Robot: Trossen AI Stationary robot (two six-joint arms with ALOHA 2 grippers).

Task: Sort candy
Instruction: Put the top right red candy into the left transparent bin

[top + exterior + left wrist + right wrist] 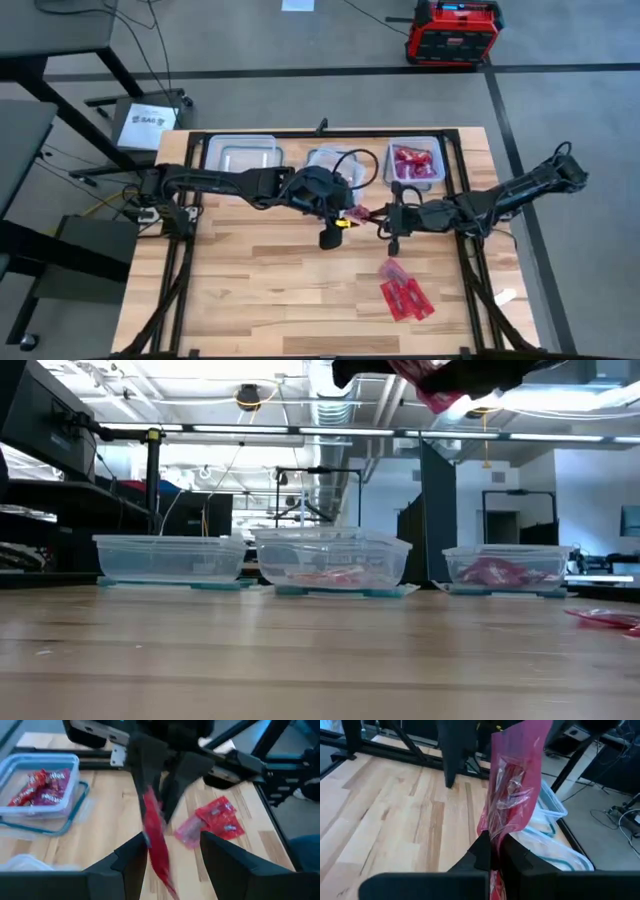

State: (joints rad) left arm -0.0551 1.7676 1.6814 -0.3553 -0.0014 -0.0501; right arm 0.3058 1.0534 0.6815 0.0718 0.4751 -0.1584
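A red-pink candy packet (pixel 512 785) hangs in the air over the table's middle (pixel 360 213), with my right gripper (pixel 492 852) shut on it from the right. My left gripper (pixel 172 855) is open. Its two fingers stand on either side of the packet's free end (pixel 156 845). More red packets (pixel 405 290) lie flat on the wood near the front right. Three clear containers stand along the far edge: the left one (pixel 240 155), the middle one (pixel 335 165), and the right one (pixel 415 163), which holds red candy. My right gripper pinches one end of the packet (pixel 492 827) between its two fingers, coming level from the table's right. The packet sticks out past the fingertips toward my left gripper, clear of the table. My left gripper: the packet runs close by one finger (pixel 135 857); whether they touch I cannot tell.
The container rims (pixel 330 540) rise just behind the two grippers. Bare wood (pixel 250 290) lies in front of the arms on the left and middle. The black frame rails (pixel 460 200) run along the table's sides.
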